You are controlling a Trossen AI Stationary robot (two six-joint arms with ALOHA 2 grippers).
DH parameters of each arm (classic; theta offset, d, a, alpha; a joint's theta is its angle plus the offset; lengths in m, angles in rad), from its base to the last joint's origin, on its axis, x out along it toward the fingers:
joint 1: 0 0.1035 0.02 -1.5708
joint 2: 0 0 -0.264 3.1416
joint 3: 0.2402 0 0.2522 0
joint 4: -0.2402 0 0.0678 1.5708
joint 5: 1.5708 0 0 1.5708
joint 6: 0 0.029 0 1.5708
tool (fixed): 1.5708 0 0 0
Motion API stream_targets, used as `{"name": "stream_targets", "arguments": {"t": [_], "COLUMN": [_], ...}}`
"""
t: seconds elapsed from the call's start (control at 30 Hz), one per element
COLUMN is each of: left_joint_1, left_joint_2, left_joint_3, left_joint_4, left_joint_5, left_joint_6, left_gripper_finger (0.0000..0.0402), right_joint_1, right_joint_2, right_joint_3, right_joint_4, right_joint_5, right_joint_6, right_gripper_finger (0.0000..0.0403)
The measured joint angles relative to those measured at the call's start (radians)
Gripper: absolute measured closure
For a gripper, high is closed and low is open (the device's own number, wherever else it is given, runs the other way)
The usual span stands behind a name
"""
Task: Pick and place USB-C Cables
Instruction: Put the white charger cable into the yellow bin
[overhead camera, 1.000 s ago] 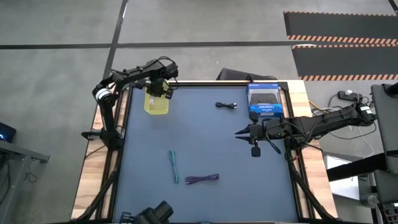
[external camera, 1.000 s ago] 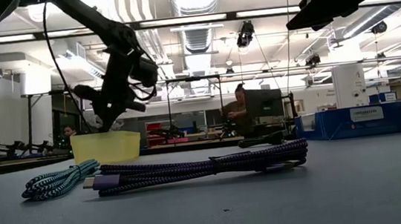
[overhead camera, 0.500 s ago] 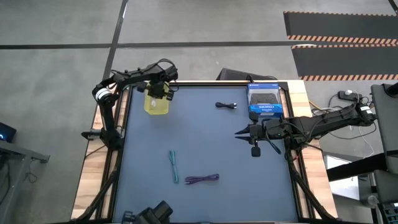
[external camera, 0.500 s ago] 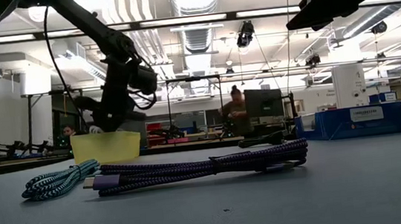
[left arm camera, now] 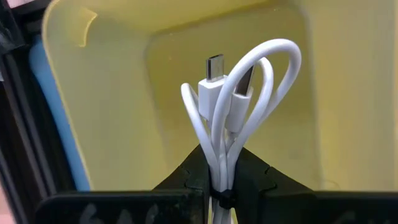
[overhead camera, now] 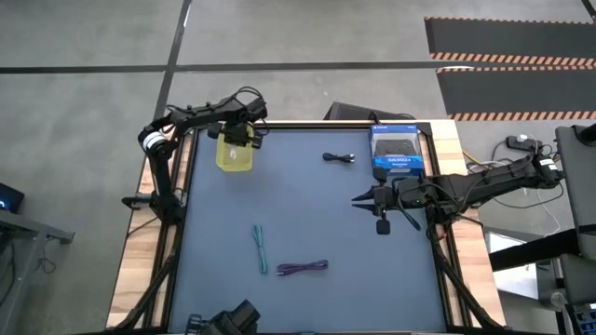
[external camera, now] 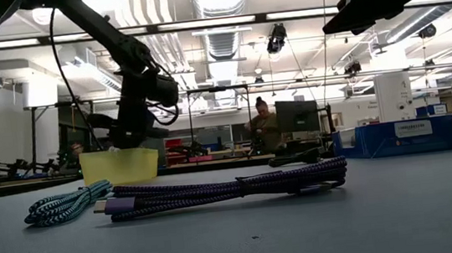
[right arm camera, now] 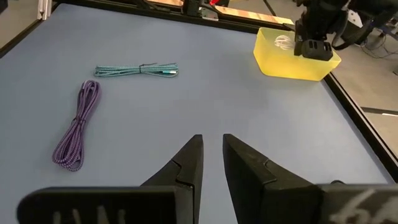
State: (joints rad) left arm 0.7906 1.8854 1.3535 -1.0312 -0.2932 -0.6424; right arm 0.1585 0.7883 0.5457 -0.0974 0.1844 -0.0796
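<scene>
My left gripper (overhead camera: 238, 136) hangs over the yellow bin (overhead camera: 234, 156) at the table's far left, shut on a white USB-C cable (left arm camera: 242, 87) whose loops and two plugs reach into the bin. Three other cables lie flat on the mat: a green cable (overhead camera: 261, 248) and a purple cable (overhead camera: 303, 268) near the front, and a black cable (overhead camera: 339, 157) at the far middle. My right gripper (overhead camera: 356, 198) waits above the table's right side. Its fingers (right arm camera: 212, 149) stand slightly apart with nothing between them. My left gripper pinches the bundled white cable between its two fingers, on several strands near one end of the bundle (left arm camera: 221, 163). The fingers come from above, pointing steeply down. The loops and both plugs (left arm camera: 214, 78) stick out past the fingertips inside the bin; whether they touch its floor I cannot tell.
A blue box (overhead camera: 396, 152) stands at the table's far right, next to the black cable. The open mat between the bin and the near cables is bare blue-grey. In the low view, a person stands in the room beyond the table.
My left gripper has sunk toward the yellow bin with the white cable and tipped more steeply downward. It stays shut on the cable.
</scene>
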Motion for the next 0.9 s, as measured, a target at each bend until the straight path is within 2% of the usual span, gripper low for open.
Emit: {"name": "stream_targets", "arguments": {"t": [0.47,0.9], "left_joint_1": [0.0,0.0], "left_joint_2": [-0.004,-0.001], "left_joint_3": [-0.113,-0.12], "left_joint_4": [0.075,0.11], "left_joint_5": [0.003,-0.007], "left_joint_6": [-0.007,-0.006], "left_gripper_finger": [0.0377,0.0376], "right_joint_1": [0.0,0.0], "right_joint_2": [0.0,0.0], "right_joint_3": [0.0,0.0], "right_joint_4": [0.0,-0.001], "right_joint_5": [0.0,0.0], "right_joint_6": [0.0,0.0], "right_gripper_finger": [0.0351,0.0351]}}
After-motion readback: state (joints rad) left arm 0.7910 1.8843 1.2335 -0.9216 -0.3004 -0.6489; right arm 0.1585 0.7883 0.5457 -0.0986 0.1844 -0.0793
